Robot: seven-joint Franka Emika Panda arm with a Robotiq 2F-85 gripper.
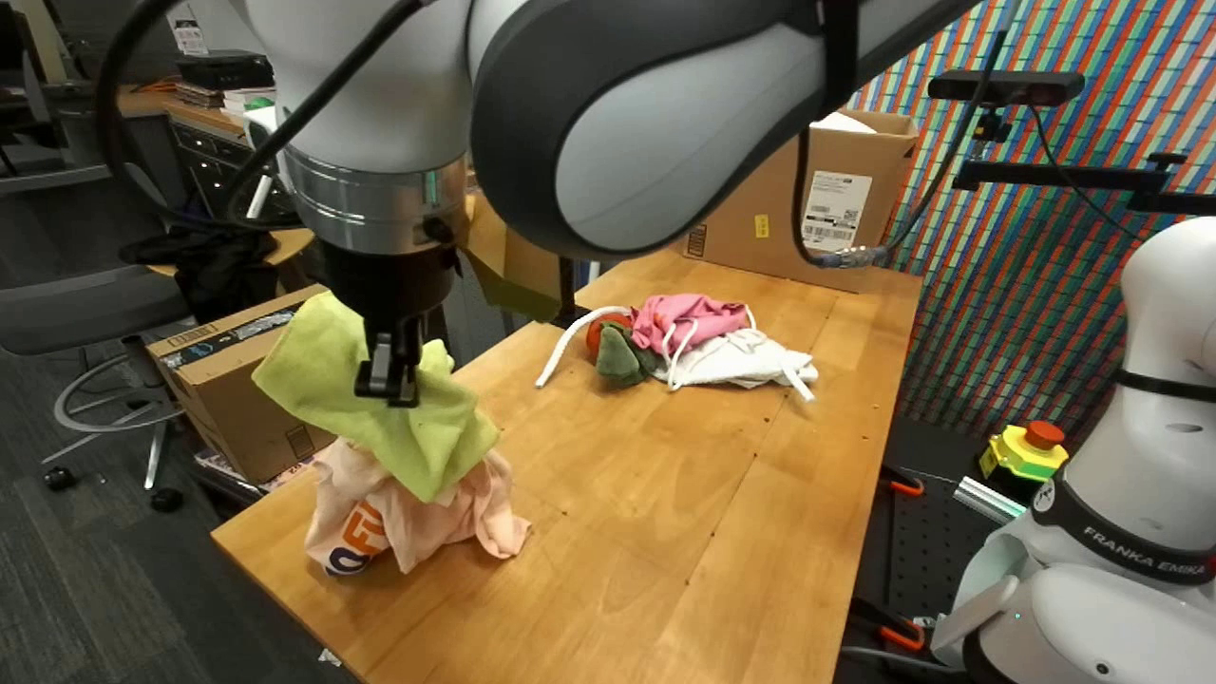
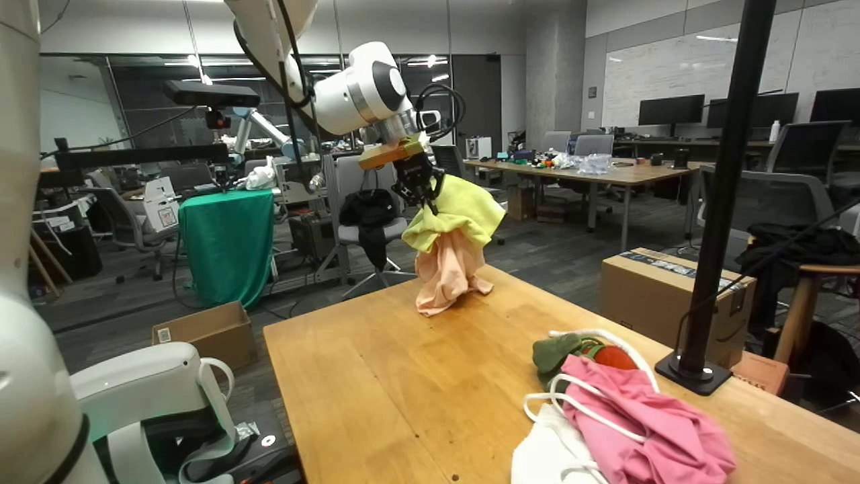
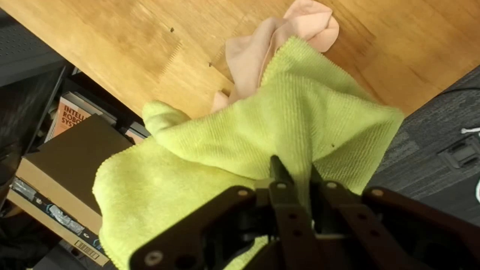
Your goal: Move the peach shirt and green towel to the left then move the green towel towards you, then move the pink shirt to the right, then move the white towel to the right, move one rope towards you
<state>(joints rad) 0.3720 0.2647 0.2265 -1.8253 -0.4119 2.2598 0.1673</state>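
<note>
While the gripper (image 1: 389,386) hangs over one end of the wooden table (image 1: 655,541), its fingers (image 3: 280,170) are clamped on a fold of the green towel (image 3: 236,138), plain to see in the wrist view! Below the towel, and touching it, the peach shirt (image 1: 427,522) reaches in crumples down to the tabletop; whether any of it is pinched too, the towel hides. And there's lettering on that shirt: an orange F we can read, more orange and dark blue beside it lost in the creases. FRANKA EMIKA, bold as you like on the black band (image 1: 1130,540) of the robot base (image 1: 1178,437). Down past the table edge in the wrist view, a book (image 3: 69,115) gives us INTELL, ROBO, SYST, the rest covered. The white label (image 1: 836,211) on the cardboard box (image 1: 736,233)? Too small to read.

Now the edges: towel and shirt are close to a table corner, the towel overlapping the edge in the wrist view. Broad bare wood runs from there to the other heap. There the pink shirt (image 2: 662,430) lies partly on the white towel (image 2: 547,447), white rope (image 1: 557,350) looping over both and arching out near the long edge, dark green cloth (image 2: 554,356) and an orange-red item (image 2: 616,358) right alongside. A black post (image 2: 729,195) stands at that edge, near them.
</note>
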